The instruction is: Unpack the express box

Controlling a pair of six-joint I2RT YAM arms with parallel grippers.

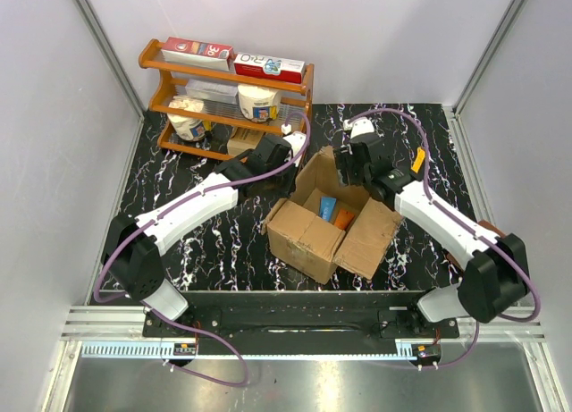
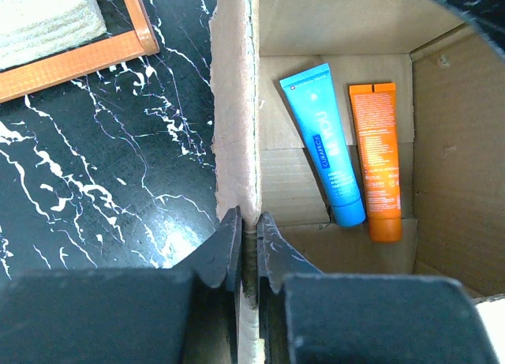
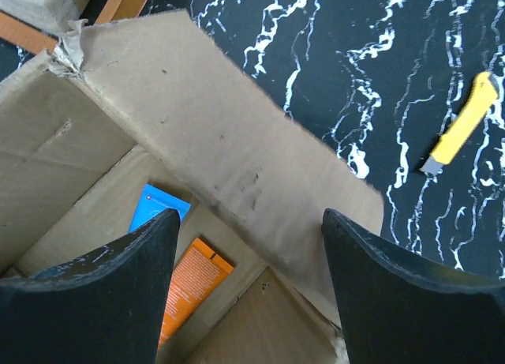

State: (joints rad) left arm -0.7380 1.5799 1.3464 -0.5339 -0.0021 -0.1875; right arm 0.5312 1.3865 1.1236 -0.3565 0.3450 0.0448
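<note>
The express box [image 1: 308, 238] is a brown cardboard carton standing open mid-table with its flaps spread. Inside it lie a blue tube [image 2: 327, 143] and an orange tube [image 2: 376, 159] side by side; the top view shows them too. My left gripper [image 2: 248, 238] is shut on the upper edge of the box's left wall [image 2: 233, 127], pinching the cardboard between both fingers. Hovering over the back right flap [image 3: 221, 135], my right gripper [image 3: 248, 214] is open and holds nothing. The same blue tube [image 3: 158, 210] and orange tube [image 3: 193, 289] show below it.
A wooden rack [image 1: 228, 99] holding red-and-white boxes and jars stands at the back left, close behind the left arm. A yellow utility knife [image 1: 417, 159] lies on the black marbled table to the right of the box. White walls close in the table.
</note>
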